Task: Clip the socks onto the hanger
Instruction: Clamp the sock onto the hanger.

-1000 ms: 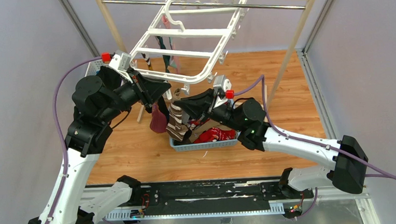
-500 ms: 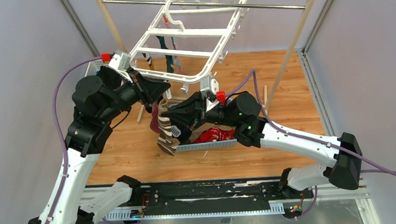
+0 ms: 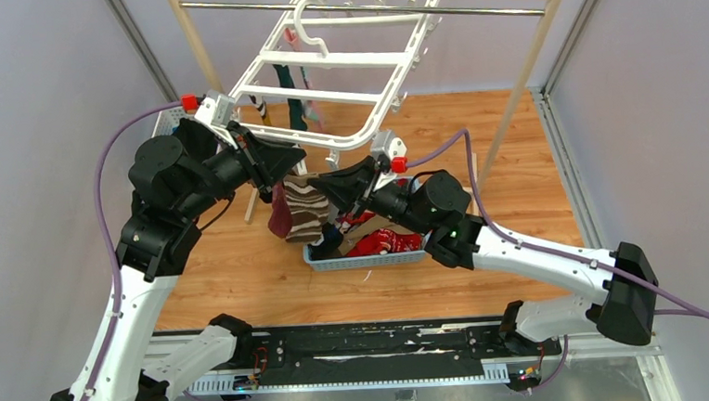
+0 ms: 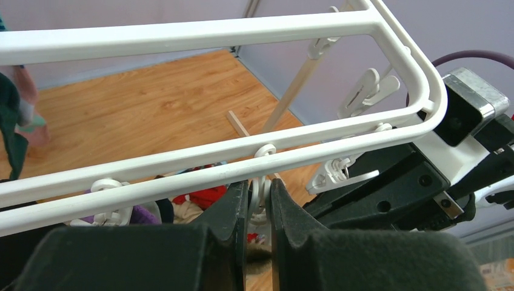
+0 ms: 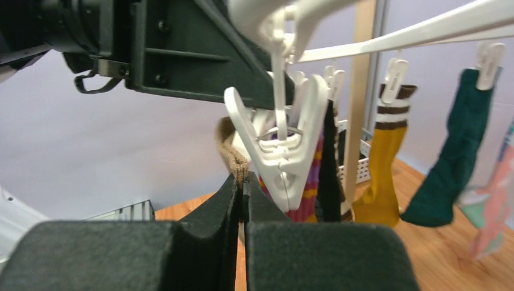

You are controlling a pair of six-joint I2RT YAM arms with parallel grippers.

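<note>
**Item 1, left gripper.** Clenched. The 2 black fingers pinch a white clip that hangs from the near rail of the hanger, directly below the rail. In the top view this gripper sits under the frame's near-left corner.

**Item 2, right gripper.** Clamped tight on the brown cuff of a brown-and-cream striped sock. In the top view the gripper holds the sock up, and the sock hangs free below the frame's near edge, above the table.

**Item 3, hanger.** White rectangular frame with crossbars, hooked on the metal rail of a wooden rack and tilted down toward the arms.

**Item 4, shown only by the right wrist view.** The nearest clip hangs just beside the held cuff; contact cannot be told. Already pegged in a row: 1 black sock, 1 mustard sock with a striped cuff, 1 dark teal sock.

**Item 5, shown only by the top view.** A light blue basket stands on the wooden table below the right gripper, with a red sock inside. A maroon sock hangs just left of the striped one.
</note>
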